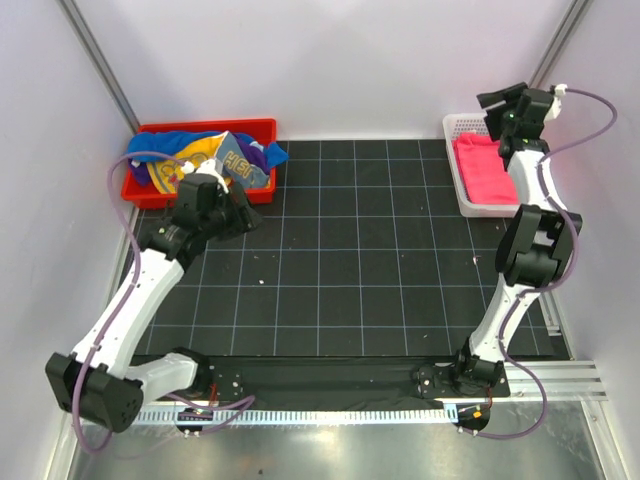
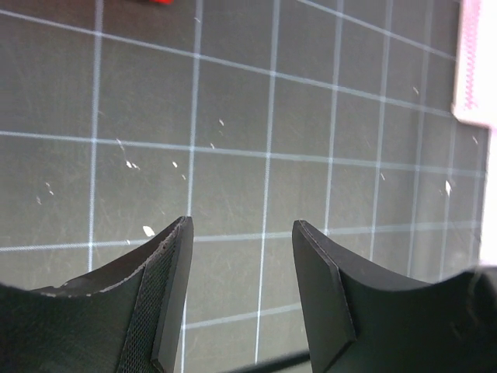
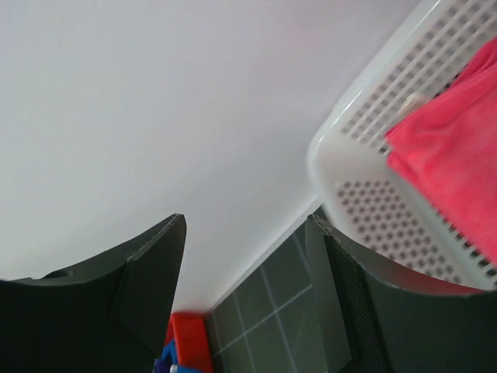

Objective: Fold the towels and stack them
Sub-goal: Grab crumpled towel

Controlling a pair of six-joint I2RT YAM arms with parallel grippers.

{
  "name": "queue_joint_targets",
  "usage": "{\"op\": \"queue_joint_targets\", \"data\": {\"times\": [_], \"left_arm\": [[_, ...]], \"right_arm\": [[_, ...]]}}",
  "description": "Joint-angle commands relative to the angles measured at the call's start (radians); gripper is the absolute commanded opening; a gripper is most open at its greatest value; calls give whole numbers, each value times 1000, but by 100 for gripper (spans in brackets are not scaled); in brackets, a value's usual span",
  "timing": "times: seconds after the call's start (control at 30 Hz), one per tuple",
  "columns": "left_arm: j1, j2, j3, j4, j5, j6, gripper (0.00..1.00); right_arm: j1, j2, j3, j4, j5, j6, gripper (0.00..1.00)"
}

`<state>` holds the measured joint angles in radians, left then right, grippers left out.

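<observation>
At far-left corner of worktop (image 1: pixel 380 250) | unfolded towels (image 1: pixel 205 158) heaped in red bin (image 1: pixel 250 127), just beyond left tool (image 1: pixel 243 212) | left tool spread, empty | pink towel (image 1: pixel 480 170) in white basket (image 1: pixel 452 130) under right tool (image 1: pixel 500 103), spread, empty | left arm nearer heap

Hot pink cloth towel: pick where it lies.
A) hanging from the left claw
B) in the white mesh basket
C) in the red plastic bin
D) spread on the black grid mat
B: the hot pink cloth towel sits inside the white mesh basket at the far right.
</observation>
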<state>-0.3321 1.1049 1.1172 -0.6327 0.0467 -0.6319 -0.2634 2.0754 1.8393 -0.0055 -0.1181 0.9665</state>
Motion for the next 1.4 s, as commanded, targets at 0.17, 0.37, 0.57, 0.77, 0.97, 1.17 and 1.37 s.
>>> {"op": "queue_joint_targets", "data": {"times": [0.17,0.37,0.57,0.77,0.97,1.17,1.37], "left_arm": [[7,238,205,67,-298,-51,61],[71,519,426,103,-441,-48,63],[119,826,729,73,-432,-31,61],[133,1082,960,39,-442,-51,60],[136,1190,1046,-13,-455,-109,56],[137,1198,1040,-15,-470,-126,46],[137,1187,1011,-24,-479,-130,20]], "right_arm": [[223,-282,-268,-41,26,-110,69],[420,-411,-465,-62,102,-225,69],[493,-475,-610,-39,92,-261,68],[503,-511,-687,-41,58,-302,68],[503,-500,-693,-37,35,-301,67],[504,-492,-700,-27,20,-293,65],[504,-485,-700,-27,9,-288,62]]}}
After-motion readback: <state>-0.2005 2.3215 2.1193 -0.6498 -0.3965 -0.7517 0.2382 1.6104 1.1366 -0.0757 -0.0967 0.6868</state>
